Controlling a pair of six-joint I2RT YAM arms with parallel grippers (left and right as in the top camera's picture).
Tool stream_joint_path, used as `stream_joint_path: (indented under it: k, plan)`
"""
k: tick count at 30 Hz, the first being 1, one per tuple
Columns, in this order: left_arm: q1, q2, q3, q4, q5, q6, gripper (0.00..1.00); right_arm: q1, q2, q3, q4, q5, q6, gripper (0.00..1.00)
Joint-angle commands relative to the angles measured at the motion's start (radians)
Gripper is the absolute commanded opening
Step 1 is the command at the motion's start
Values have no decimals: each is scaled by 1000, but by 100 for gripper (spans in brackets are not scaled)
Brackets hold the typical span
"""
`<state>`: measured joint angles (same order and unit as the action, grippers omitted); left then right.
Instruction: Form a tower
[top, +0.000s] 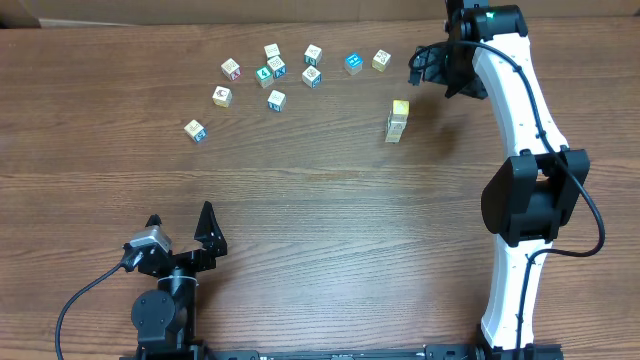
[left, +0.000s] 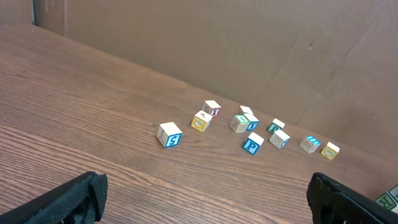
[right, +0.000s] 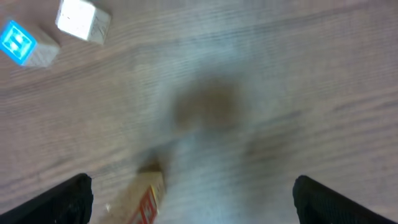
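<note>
Overhead view. L arm (top: 165, 300) sat folded low over its base. L gripper (top: 181, 224) pointed fwd, jaws spread wide, nothing between them. R arm (top: 515, 190), white, reached far fwd, wrist turned toward the robot's left. R gripper (top: 420, 67) stood fully spread and empty. Wrist views: L fingers (left: 68, 202) and R fingers (right: 59, 202) appeared dark at the lower frame corners.
</note>
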<state>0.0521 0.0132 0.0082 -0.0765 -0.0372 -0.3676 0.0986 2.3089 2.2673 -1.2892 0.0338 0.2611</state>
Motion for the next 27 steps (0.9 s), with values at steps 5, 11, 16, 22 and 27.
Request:
stream_joint_path:
  k: [5, 11, 16, 22, 27]
  plan:
    - [-3, -8, -3, 2, 5, -6, 100, -4, -5, 14, 13, 10, -41, 100]
    - [-3, -8, -3, 2, 5, -6, 99, -48, -114, 73, -35, -90, -48, 59]
    - [-3, -8, -3, 2, 5, -6, 99, -58, -224, 73, -92, -279, -215, 62]
    - [-3, -8, -3, 2, 5, -6, 100, 19, -219, 31, -103, -180, -262, 81]
    - [-3, -8, -3, 2, 5, -6, 100, 75, -216, -56, -44, -157, -262, 82]
